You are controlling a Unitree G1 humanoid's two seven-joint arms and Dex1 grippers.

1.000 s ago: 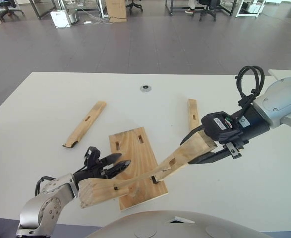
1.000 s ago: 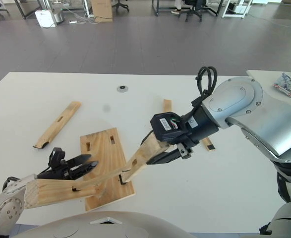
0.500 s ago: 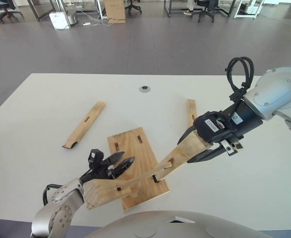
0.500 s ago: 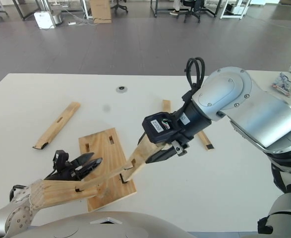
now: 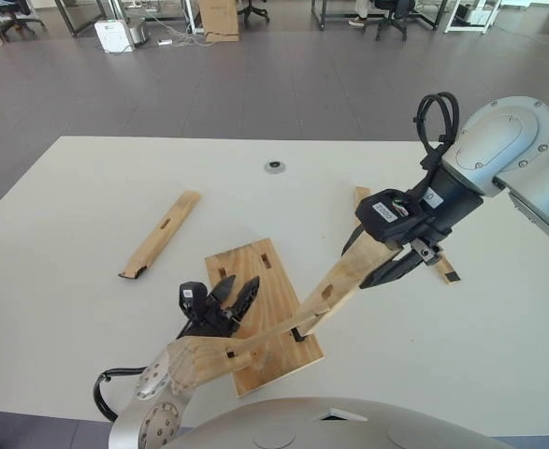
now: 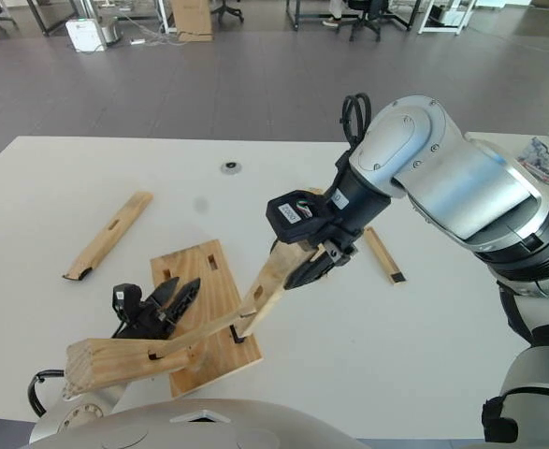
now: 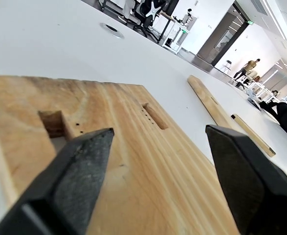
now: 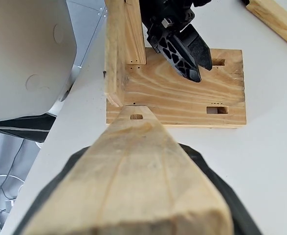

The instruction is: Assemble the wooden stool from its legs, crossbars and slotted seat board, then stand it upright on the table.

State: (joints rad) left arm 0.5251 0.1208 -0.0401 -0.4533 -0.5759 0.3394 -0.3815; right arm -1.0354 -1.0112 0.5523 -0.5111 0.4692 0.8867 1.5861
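- The right gripper [image 5: 368, 264] is found drawn in toward the seat board [image 5: 269, 290], compared with a second ago.
- The held leg [image 5: 335, 288] is pinched at its upper end by that claw and now slopes more steeply. Its lower end is set at the seat board's right edge; it is seated there.
- The left gripper [image 7: 160, 131] is found carried forward over the seat board's near-left part. Its fingers are spread, with nothing between them, low over the wood and close to a slot.
- The crossbar [image 5: 265, 334] remains joined to the held leg and to the near leg [image 5: 195, 360], whose end has shifted toward the seat board's near corner. The seat board supports that leg.
- Judgement: the leg frame stands on the seat board and is being steadied. Two legs are seated.
- A left piece [image 5: 160, 234] and a right piece [image 6: 383, 255] lie loose on either side of the seat board, so much assembly is judged outstanding.
- The right arm is reached in from the seat board's right, wrist angled down. The left forearm is extended from the near edge across the seat board.
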